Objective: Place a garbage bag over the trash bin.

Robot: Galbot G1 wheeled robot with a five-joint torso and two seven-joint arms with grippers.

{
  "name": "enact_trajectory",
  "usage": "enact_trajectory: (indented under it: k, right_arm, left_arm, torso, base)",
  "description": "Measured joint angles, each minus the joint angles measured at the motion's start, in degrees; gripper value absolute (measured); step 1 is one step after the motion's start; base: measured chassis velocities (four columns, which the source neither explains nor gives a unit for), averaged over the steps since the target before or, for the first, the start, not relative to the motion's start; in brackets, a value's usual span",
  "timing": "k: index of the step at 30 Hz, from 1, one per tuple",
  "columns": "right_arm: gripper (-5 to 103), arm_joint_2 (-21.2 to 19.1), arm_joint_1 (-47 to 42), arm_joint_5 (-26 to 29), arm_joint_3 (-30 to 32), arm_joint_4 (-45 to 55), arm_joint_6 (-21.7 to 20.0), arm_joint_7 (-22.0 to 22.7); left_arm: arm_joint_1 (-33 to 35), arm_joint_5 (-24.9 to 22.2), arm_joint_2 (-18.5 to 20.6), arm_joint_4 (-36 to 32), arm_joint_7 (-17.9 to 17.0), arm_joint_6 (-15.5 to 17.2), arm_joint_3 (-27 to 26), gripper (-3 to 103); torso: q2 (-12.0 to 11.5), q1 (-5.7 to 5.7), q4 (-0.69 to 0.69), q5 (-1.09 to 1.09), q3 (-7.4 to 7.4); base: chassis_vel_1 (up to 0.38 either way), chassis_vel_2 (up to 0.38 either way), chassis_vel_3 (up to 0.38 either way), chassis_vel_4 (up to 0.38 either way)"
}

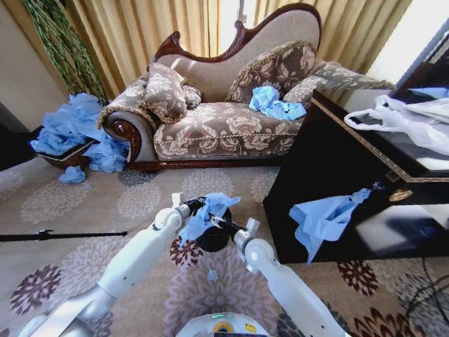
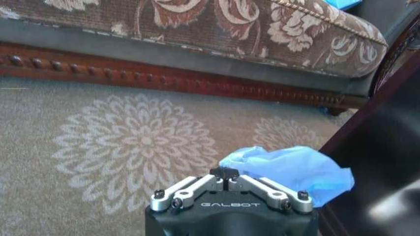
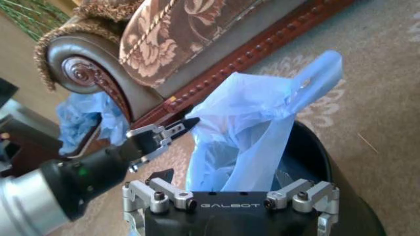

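Note:
The light-blue garbage bag (image 1: pixel 208 210) hangs crumpled over the small black trash bin (image 1: pixel 214 239) on the carpet in front of the sofa. My left gripper (image 1: pixel 191 208) is shut on the bag's edge; the left wrist view shows its fingers (image 2: pixel 226 174) closed, with the bag (image 2: pixel 288 167) bulging behind them. From the bin's right side, my right gripper (image 1: pixel 223 225) stands open just above the rim. In the right wrist view the bag (image 3: pixel 243 132) hangs in front of the spread fingers (image 3: pixel 308 189), over the bin (image 3: pixel 312 157), and the left gripper (image 3: pixel 184 124) pinches the bag's side.
A patterned sofa (image 1: pixel 224 126) stands behind, with a blue bag (image 1: pixel 273 104) on its seat. A black cabinet (image 1: pixel 337 175) at the right carries white bags (image 1: pixel 407 119), and a blue bag (image 1: pixel 326 217) hangs off its front. More blue bags (image 1: pixel 77 130) are piled at the left. A black rod (image 1: pixel 56 235) lies on the carpet.

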Motion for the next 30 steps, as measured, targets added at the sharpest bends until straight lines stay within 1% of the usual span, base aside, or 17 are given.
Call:
enact_trajectory:
  k: [11, 12, 13, 14, 17, 18, 20, 21, 24, 26, 29, 30]
  right_arm:
    - [100, 1.3, 1.7, -0.8, -1.5, -3.8, 0.1, 0.6]
    - [103, 1.7, 1.9, -1.0, -1.6, -4.5, 0.2, 0.6]
    - [100, 2.1, 2.1, -1.1, -1.7, -5.1, 0.2, 0.6]
    - [100, 2.1, 2.1, -1.1, -1.7, -5.1, 0.2, 0.6]
    - [93, 3.2, 3.2, -1.8, -1.7, -7.2, 0.4, 0.7]
    - [93, 3.2, 3.2, -1.8, -1.7, -7.2, 0.4, 0.7]
    - [82, 3.7, 4.0, -2.4, -1.8, -8.7, 0.7, 0.7]
    - [82, 3.7, 4.0, -2.4, -1.8, -8.7, 0.7, 0.7]
    - [66, 4.6, 4.9, -2.5, -1.9, -10.2, 0.9, 0.7]
    - [66, 4.6, 5.0, -2.6, -1.9, -10.5, 0.9, 0.6]
    - [49, 4.6, 4.9, -2.7, -2.2, -10.9, 1.0, 0.4]
    - [49, 4.6, 4.9, -2.7, -2.2, -10.9, 1.0, 0.4]
  left_arm:
    - [0.2, 0.0, 0.2, -0.7, -0.1, -0.2, -0.5, 0]
    - [0.3, 0.0, 0.2, -0.8, -0.1, -0.2, -0.7, 0]
    - [0.3, 0.0, 0.2, -0.8, -0.1, -0.2, -0.8, 0]
    - [0.3, 0.0, 0.2, -0.8, -0.1, -0.2, -0.8, 0]
    - [0.5, 0.0, 0.1, -1.1, -0.1, -0.3, -1.2, 0]
    - [0.5, 0.0, 0.1, -1.1, -0.1, -0.3, -1.2, 0]
    - [0.8, -0.1, 0.0, -1.5, 0.0, -0.3, -1.7, 0]
    - [0.8, -0.1, 0.0, -1.5, 0.0, -0.3, -1.7, 0]
    - [1.0, -0.3, 0.1, -2.2, 0.1, -0.2, -2.5, 0]
    - [1.1, -0.3, 0.1, -2.4, 0.1, -0.2, -2.6, 0]
    - [1.1, -0.4, 0.4, -3.0, 0.0, -0.3, -3.2, 0]
    - [1.1, -0.4, 0.4, -3.0, 0.0, -0.3, -3.2, 0]
  torso:
    - [0.0, 0.00, -0.01, 0.00, 0.00]
    - [0.0, 0.00, -0.01, 0.00, 0.00]
    - [0.0, 0.00, -0.01, 0.00, 0.00]
    - [0.0, 0.00, -0.01, 0.00, 0.00]
    - [0.0, 0.00, 0.00, 0.00, 0.00]
    - [0.0, 0.00, 0.00, 0.00, 0.00]
    - [0.0, 0.00, -0.01, 0.00, 0.00]
    - [0.0, 0.00, -0.01, 0.00, 0.00]
    - [0.0, 0.00, 0.00, 0.00, 0.00]
    - [0.0, 0.00, 0.00, 0.00, 0.00]
    - [0.0, 0.00, -0.01, 0.00, 0.00]
    - [0.0, 0.00, -0.01, 0.00, 0.00]
  base:
    - [0.000, 0.000, 0.000, 0.000]
    - [0.000, 0.000, 0.000, 0.000]
    - [0.000, 0.000, 0.000, 0.000]
    - [0.000, 0.000, 0.000, 0.000]
    - [0.000, 0.000, 0.000, 0.000]
    - [0.000, 0.000, 0.000, 0.000]
    - [0.000, 0.000, 0.000, 0.000]
    - [0.000, 0.000, 0.000, 0.000]
    - [0.000, 0.000, 0.000, 0.000]
    - [0.000, 0.000, 0.000, 0.000]
    - [0.000, 0.000, 0.000, 0.000]
    - [0.000, 0.000, 0.000, 0.000]
